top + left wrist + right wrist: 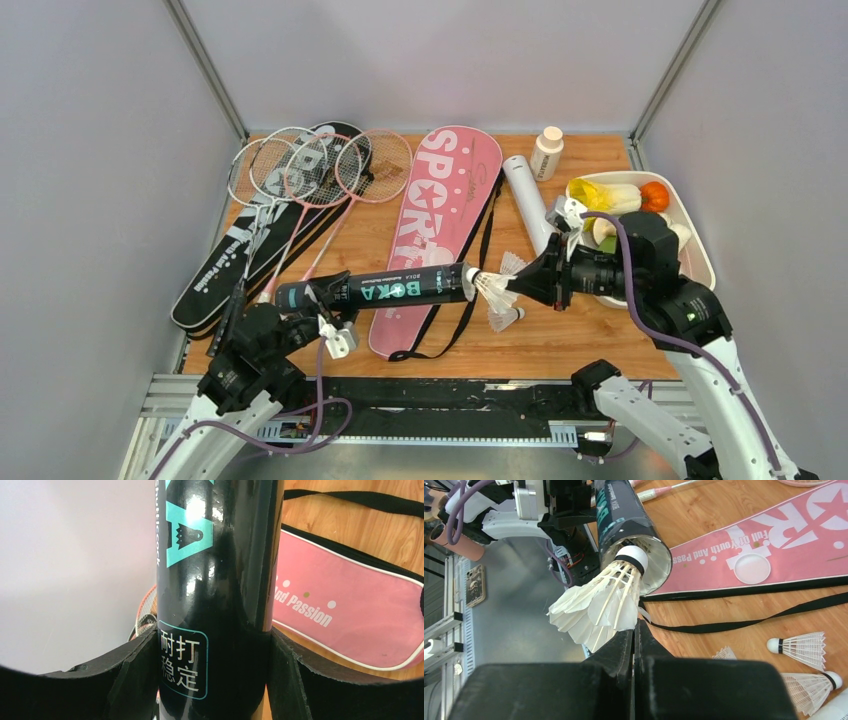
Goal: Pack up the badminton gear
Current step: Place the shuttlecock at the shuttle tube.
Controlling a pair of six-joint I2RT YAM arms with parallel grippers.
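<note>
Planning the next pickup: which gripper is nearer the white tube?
Right. The right gripper, pinching a shuttlecock, is just nearside of the white tube; the left gripper, clamping the black tube, is far left.

Black tube (400,287) hangs level over the flat pink bag (440,215), a white shuttlecock (491,289) cork-first at its open mouth. Right of the bag: white tube (527,198), loose shuttlecocks (507,319). Left: rackets (300,170) on black bag (215,280).

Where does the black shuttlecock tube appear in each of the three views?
Top external: black tube horizontal, lower centre.
Left wrist: black tube upright through the centre.
Right wrist: black tube, open mouth showing, top centre.
Shared landmark: pink bag beside it.
</note>
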